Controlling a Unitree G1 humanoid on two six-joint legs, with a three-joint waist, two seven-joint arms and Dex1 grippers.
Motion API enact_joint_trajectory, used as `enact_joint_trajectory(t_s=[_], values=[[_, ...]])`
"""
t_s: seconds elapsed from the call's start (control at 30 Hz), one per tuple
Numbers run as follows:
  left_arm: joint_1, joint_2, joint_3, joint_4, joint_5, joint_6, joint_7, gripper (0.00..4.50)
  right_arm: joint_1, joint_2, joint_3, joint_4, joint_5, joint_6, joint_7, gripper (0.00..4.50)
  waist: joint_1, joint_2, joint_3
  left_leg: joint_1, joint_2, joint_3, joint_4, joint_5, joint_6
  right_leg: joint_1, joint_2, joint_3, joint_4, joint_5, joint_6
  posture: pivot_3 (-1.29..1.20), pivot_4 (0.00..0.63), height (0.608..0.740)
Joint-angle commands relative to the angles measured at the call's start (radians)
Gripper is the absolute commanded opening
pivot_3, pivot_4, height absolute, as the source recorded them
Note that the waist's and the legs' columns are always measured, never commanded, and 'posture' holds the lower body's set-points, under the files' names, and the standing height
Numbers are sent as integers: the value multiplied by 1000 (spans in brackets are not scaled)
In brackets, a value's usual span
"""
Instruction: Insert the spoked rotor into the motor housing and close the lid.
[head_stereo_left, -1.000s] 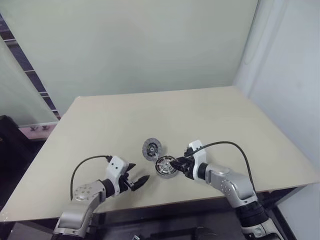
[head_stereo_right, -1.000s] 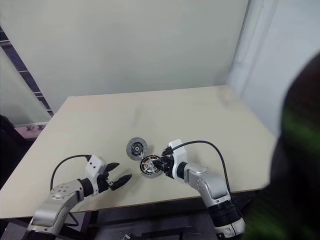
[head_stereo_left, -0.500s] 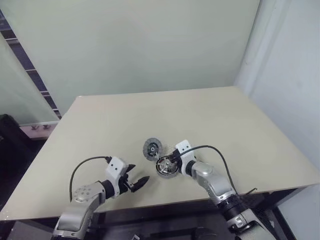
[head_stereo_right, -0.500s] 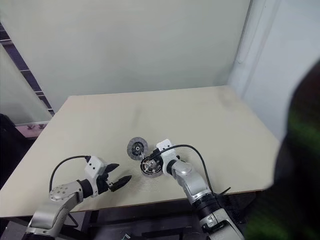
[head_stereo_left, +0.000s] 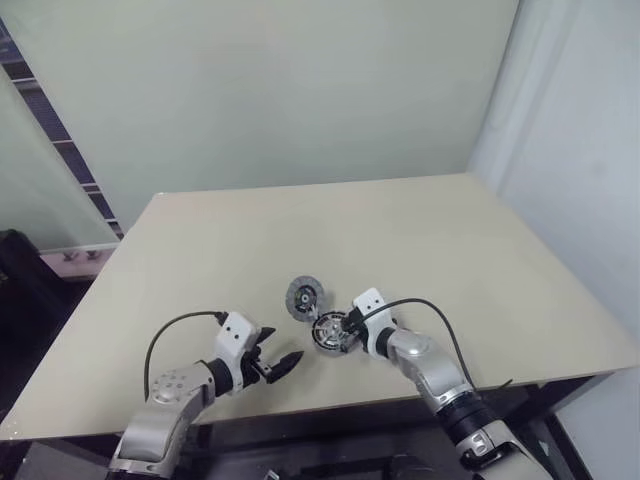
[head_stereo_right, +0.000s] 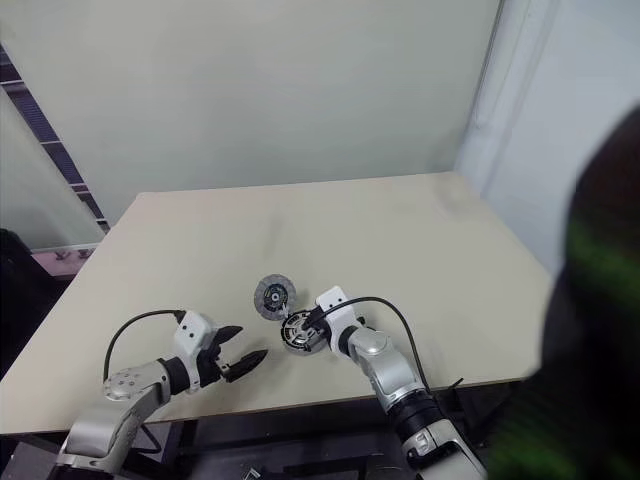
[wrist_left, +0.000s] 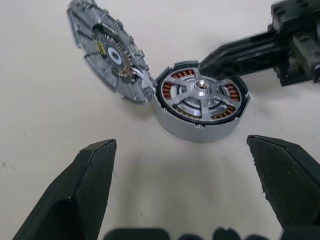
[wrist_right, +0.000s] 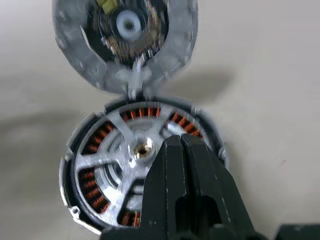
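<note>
The motor housing (wrist_left: 192, 125) sits on the table near its front edge. The shiny spoked rotor (wrist_left: 201, 92) lies inside it, over the copper windings. The lid (wrist_left: 111, 50) leans tilted against the housing's far-left rim, its dark-centred face showing. My right gripper (wrist_right: 175, 145) is shut with nothing between its fingers, and its tips are over the rotor beside the hub; it reaches in from the housing's right (head_stereo_left: 347, 325). My left gripper (head_stereo_left: 278, 355) is open, apart from the housing on its near left, its fingers (wrist_left: 92, 185) wide with nothing between them.
The beige table (head_stereo_left: 450, 250) has its front edge just behind both grippers and its right edge far off. A pale wall stands behind the table. A dark blurred shape (head_stereo_right: 600, 330) covers the right side of the right eye view.
My right gripper has shut, rolled and moved in from the housing's right side until its tips are over the rotor. The left gripper, housing and lid have stayed put.
</note>
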Motion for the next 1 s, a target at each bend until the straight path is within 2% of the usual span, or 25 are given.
enact_joint_trajectory(t_s=[0.03, 0.1, 0.23, 0.3, 0.43, 0.67, 1.0], values=[[-23, 0, -3, -5, -3, -11, -9, 4500, -40, -71, 60, -150, -40, 45, 102, 407, 0, 0, 0, 0, 0, 0, 0, 0, 0, 0, 0, 0, 0, 0, 0, 0, 0, 740], [-24, 1, -5, -4, -3, -13, -10, 4500, -50, -123, 95, -206, -54, 90, 161, 954, 0, 0, 0, 0, 0, 0, 0, 0, 0, 0, 0, 0, 0, 0, 0, 0, 0, 740], [-24, 3, -8, 0, -3, -16, -13, 4500, -78, -222, 159, -293, -96, 131, 262, 2484, 0, 0, 0, 0, 0, 0, 0, 0, 0, 0, 0, 0, -1, 0, 0, 0, 0, 740], [-26, 2, -11, 1, -2, -17, -14, 4500, -97, -267, 192, -320, -122, 145, 305, 3047, 0, 0, 0, 0, 0, 0, 0, 0, 0, 0, 0, 0, -1, 0, 0, 0, 0, 740], [-32, 0, -20, 10, 0, -12, -18, 4500, -136, -331, 250, -350, -172, 139, 375, 4467, 1, -1, 0, 0, 0, 0, 1, 0, 0, 1, 0, -1, -1, 0, 0, 0, 0, 740], [-36, -4, -39, 22, -1, 3, -23, 4500, -220, -411, 369, -355, -275, 116, 517, 4492, 3, -1, 0, 0, 0, 0, 1, 0, 0, 0, 0, -1, -1, 0, 0, 0, 0, 740], [-19, 1, -55, 11, 4, 12, -25, 4500, -292, -375, 461, -260, -404, 24, 576, 4492, 4, -1, 0, 0, 0, 0, 1, 0, 0, 0, 0, -1, 0, 0, 0, 0, 0, 740]])
